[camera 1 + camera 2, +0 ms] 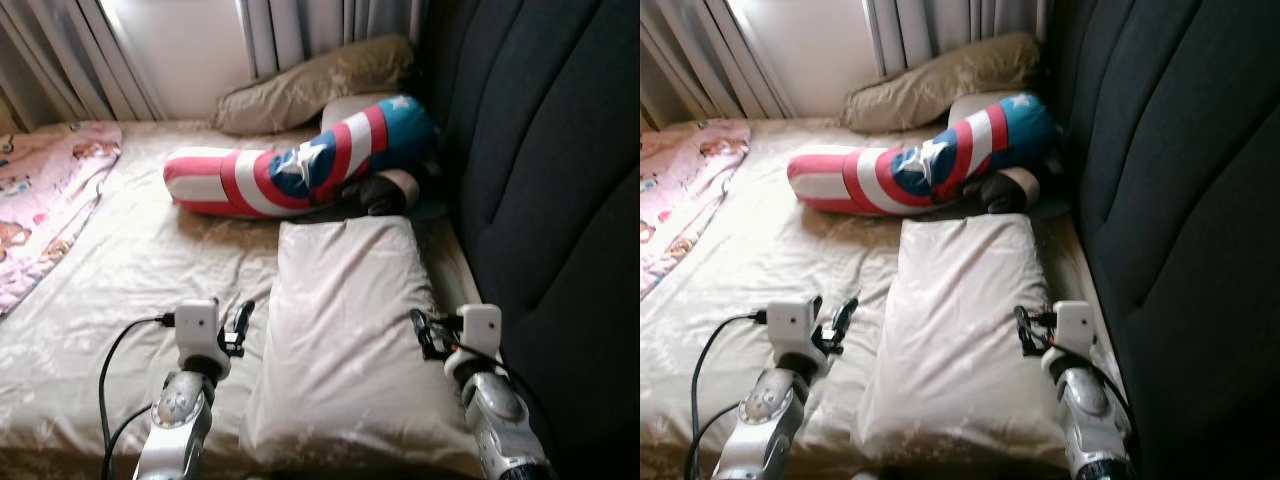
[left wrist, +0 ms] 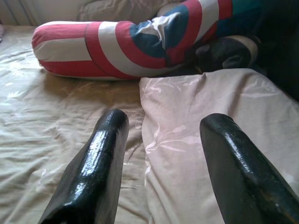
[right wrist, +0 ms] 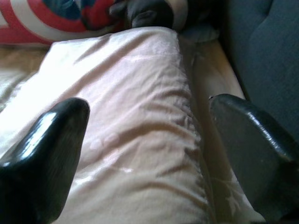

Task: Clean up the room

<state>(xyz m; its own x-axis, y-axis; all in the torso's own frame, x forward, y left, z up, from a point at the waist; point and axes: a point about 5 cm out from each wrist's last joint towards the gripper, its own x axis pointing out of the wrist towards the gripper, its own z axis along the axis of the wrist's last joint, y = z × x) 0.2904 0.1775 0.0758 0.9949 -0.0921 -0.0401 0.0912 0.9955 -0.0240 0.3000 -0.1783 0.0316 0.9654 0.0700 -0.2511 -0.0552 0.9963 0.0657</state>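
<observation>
Two claws, both wide, empty: left claw [image 1: 238, 328] and right claw [image 1: 424, 333] flank the pale pillow [image 1: 345, 330] on bed [image 1: 150, 260]; I've bracketed it, prob for a two-sided lift.

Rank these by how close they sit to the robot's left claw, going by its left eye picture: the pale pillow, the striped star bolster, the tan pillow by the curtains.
1. Pale pillow, just right of the left gripper.
2. Striped star bolster, mid-bed beyond it.
3. Tan pillow, farthest, under the curtains.

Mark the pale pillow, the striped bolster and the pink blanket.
pale pillow [image 1: 345, 330], left eye view, middle of its top face
striped bolster [image 1: 255, 180], left eye view, red and white stripes
pink blanket [image 1: 40, 200], left eye view, patterned middle
</observation>
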